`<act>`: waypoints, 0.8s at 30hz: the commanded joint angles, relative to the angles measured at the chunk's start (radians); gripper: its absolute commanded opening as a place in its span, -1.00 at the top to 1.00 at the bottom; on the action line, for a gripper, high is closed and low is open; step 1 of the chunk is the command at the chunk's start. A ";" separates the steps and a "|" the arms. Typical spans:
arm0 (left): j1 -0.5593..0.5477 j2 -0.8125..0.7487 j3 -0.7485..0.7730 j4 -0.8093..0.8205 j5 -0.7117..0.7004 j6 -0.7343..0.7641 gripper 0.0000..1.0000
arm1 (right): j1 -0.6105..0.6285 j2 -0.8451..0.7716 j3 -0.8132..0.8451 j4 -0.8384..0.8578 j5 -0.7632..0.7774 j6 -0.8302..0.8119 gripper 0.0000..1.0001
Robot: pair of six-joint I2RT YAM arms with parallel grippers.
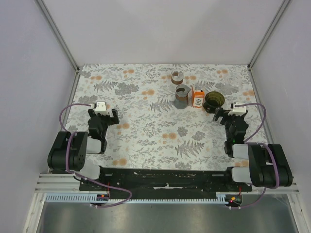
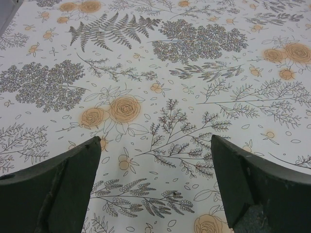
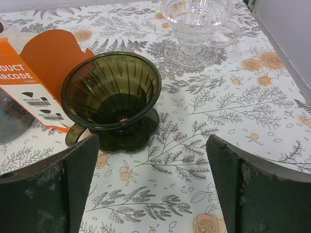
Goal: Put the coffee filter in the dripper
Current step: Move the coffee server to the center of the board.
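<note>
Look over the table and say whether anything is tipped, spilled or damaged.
Nothing stands out. The dark green ribbed dripper and the clear dripper both stand upright and empty; the orange cardboard carton merely has its flap open.

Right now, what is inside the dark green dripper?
Nothing. The dark green dripper shows only its ribbed inner wall and the opening at its bottom, and no coffee filter sits in it. The inside of its near wall, just under the rim, is hidden in the right wrist view.
</note>
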 commanded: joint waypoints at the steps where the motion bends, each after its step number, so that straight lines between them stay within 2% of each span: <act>1: 0.002 0.002 0.016 0.030 -0.016 0.011 -0.99 | 0.002 -0.106 0.033 -0.051 0.096 0.014 -0.96; 6: 0.002 -0.001 0.015 0.029 -0.016 0.011 -0.99 | 0.004 -0.315 0.114 -0.344 0.243 0.078 -0.96; 9: 0.002 -0.006 0.015 0.035 -0.014 0.013 -0.99 | 0.002 -0.438 0.174 -0.482 0.263 0.089 -0.96; 11: 0.002 -0.047 0.041 -0.040 -0.019 0.010 -0.99 | 0.004 -0.494 0.238 -0.598 0.266 0.092 -0.96; 14: 0.005 -0.143 0.184 -0.369 0.039 0.031 -0.99 | 0.004 -0.530 0.373 -0.807 0.189 0.076 -0.96; 17: 0.007 -0.139 0.422 -0.784 0.081 0.123 -0.99 | 0.004 -0.481 0.560 -0.980 0.035 0.066 -0.85; 20: 0.010 -0.110 0.637 -1.113 0.126 0.186 -0.92 | 0.042 -0.345 0.796 -1.215 -0.052 0.071 -0.72; 24: 0.010 -0.092 0.817 -1.423 0.199 0.247 -0.89 | 0.142 -0.084 1.152 -1.552 -0.065 0.031 -0.71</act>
